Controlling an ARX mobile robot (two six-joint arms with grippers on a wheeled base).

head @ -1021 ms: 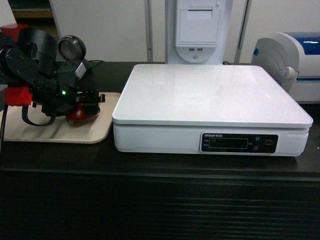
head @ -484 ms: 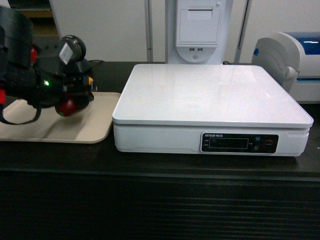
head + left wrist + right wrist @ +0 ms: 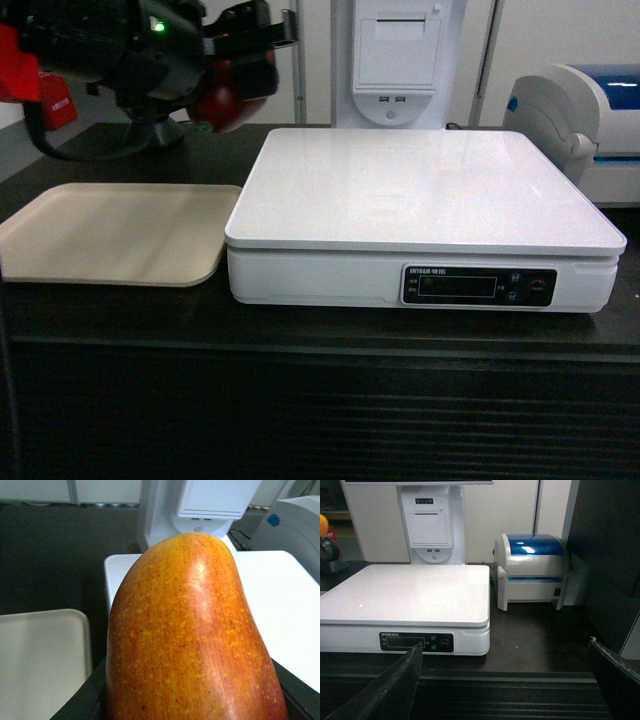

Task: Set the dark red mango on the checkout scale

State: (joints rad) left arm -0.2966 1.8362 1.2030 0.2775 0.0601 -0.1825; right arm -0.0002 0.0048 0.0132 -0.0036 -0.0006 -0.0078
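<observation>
Mango: the dark red mango (image 3: 225, 92) is held in the air at the upper left of the head view, above the back of the checkout (image 3: 320, 335) and just left of the scale's rear corner. In the left wrist view its skin is glossy, orange-yellow speckled over red, rounded and tapering upward.
Left gripper: the left gripper (image 3: 240, 60) is closed on the fruit — black fingers show at both lower sides of it in the wrist view.
Right gripper: the right gripper (image 3: 507, 680) stands wide apart and holds nothing; its two black fingers frame the counter edge.
Scale: the scale (image 3: 420, 215) is a white box with a flat, glossy square platform and rounded corners, black display panel on the front.
Counter: dark top, horizontally ribbed black front.
Around: a flat beige tray (image 3: 110, 235) lies just left of the scale; a white-and-blue machine (image 3: 585, 125) stands to its right, a white terminal (image 3: 398, 60) behind.
Room: the platform top is bare — a narrow dark gap parts it from the tray.
</observation>
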